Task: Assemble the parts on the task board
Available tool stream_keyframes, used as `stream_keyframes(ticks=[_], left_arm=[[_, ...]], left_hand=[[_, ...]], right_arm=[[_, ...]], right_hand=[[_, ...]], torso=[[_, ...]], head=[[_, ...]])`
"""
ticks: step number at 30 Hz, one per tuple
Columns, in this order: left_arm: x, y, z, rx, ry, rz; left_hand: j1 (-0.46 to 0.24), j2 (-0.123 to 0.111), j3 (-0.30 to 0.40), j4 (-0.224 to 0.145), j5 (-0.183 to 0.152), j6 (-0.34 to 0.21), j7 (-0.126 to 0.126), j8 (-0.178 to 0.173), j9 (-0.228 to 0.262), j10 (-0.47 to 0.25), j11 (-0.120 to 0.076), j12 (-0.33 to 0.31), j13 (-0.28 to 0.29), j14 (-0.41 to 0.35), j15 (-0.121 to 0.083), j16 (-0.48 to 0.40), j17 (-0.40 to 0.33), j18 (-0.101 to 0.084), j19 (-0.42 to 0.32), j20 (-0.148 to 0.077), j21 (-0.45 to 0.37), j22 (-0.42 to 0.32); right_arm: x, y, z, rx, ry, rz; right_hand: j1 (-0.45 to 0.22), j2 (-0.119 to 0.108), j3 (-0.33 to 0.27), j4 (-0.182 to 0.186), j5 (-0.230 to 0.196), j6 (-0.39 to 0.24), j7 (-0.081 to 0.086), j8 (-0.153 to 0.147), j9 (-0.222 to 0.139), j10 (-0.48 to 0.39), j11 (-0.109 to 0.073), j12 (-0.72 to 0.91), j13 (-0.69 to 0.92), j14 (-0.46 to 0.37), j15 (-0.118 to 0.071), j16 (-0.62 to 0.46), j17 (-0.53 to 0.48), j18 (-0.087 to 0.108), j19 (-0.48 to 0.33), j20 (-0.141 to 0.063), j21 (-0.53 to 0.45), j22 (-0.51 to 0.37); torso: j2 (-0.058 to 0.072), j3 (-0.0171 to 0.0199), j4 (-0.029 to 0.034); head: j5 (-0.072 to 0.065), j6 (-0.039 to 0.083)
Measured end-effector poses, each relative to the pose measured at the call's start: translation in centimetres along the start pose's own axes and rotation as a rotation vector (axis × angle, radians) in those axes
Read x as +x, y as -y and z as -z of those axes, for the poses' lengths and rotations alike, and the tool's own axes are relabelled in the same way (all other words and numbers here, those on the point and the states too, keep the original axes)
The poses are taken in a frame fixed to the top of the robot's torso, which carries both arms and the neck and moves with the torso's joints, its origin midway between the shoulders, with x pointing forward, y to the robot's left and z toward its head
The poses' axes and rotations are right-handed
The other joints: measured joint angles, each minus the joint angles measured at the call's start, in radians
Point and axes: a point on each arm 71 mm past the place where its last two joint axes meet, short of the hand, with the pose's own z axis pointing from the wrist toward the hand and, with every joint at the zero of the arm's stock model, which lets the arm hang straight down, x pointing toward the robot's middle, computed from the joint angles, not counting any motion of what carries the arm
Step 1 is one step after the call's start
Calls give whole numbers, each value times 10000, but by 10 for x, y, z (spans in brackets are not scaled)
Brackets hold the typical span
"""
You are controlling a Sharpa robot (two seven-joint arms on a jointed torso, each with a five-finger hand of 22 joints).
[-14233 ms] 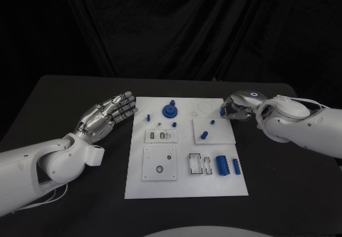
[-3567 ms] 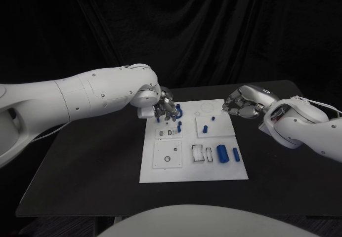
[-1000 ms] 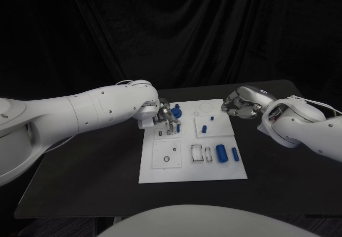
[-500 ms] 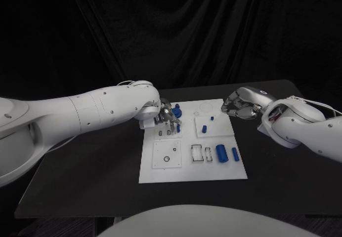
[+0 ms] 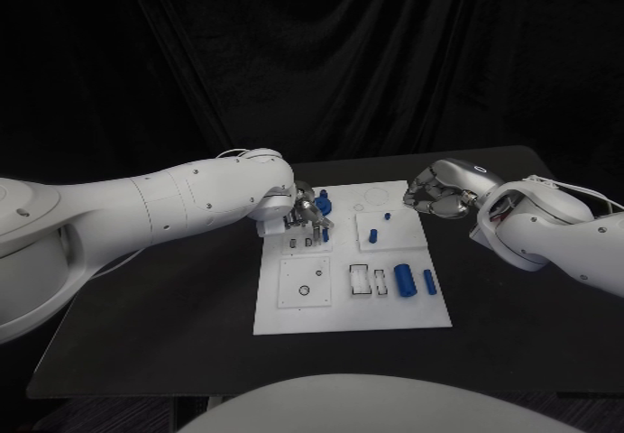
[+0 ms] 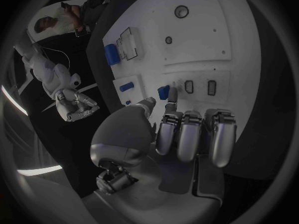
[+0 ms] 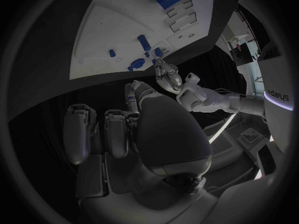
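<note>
The left hand [image 5: 302, 219] is reached in over the far left part of the board [image 5: 351, 311]. Its fingers point down at the pair of small slots [image 6: 189, 86]. In the last second it has barely moved, just settling slightly nearer the near edge. A few seconds ago it was farther up the board, beside the round blue part [image 5: 323, 204], so it has come down from there to the slots.

A short blue peg [image 6: 164, 91] stands just beside the slots, and the wrist view shows the thumb and one fingertip on either side of it, very close. I cannot tell whether they are actually clamped on it or only bracketing it. The peg itself is in the same place as a few seconds ago, so I would judge it has not been lifted yet and the grasp is only being set up.

At the earliest moment this hand lay open on the counter [image 5: 169, 307], left of the board.

The other blue pieces on the right half, including the big cylinder [image 5: 405, 280], look undisturbed.

The right hand [image 5: 435, 194] stays parked at the board's far right corner with its fingers curled in, much as before. No blue shows by its thumb, but I cannot tell whether it holds anything.
</note>
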Motion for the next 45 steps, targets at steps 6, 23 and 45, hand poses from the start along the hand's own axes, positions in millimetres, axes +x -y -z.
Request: stream_keyframes(ticks=[6,23,45], left_arm=[[1,2,-1,23,-32,-31],[3,4,-4,-32,-103,-56],[6,3,-7,-78,-220,-86]], left_hand=[[0,0,0,0,0,0,0,47,90,0,0,0,0,0,0,0,0,0,0,0,0,0],[0,0,42,-41,0,0,0,87,279,2,-70,0,-1,37,-37,0,-1,1,36,-34,0,-1],[1,-1,193,-192,84,-69,-148,408,1058,2,-140,0,-1,37,-109,1,-1,1,107,-251,-39,-1]], right_arm=[[0,0,0,5,-24,1],[1,0,0,22,-97,2],[3,2,0,102,-238,6]], right_hand=[[0,0,0,0,-1,0,0,0,0,0,0,0,0,0,0,0,0,0,0,0,0,-1],[0,0,0,0,-3,0,0,0,13,0,0,1,0,0,0,0,0,0,0,0,0,-2],[0,0,0,0,-4,0,0,0,11,0,0,-47,0,0,0,-40,0,0,0,0,-34,-5]], torso=[[2,-2,0],[2,-2,0],[4,-1,-5]], head=[[8,0],[-23,0],[26,0]])
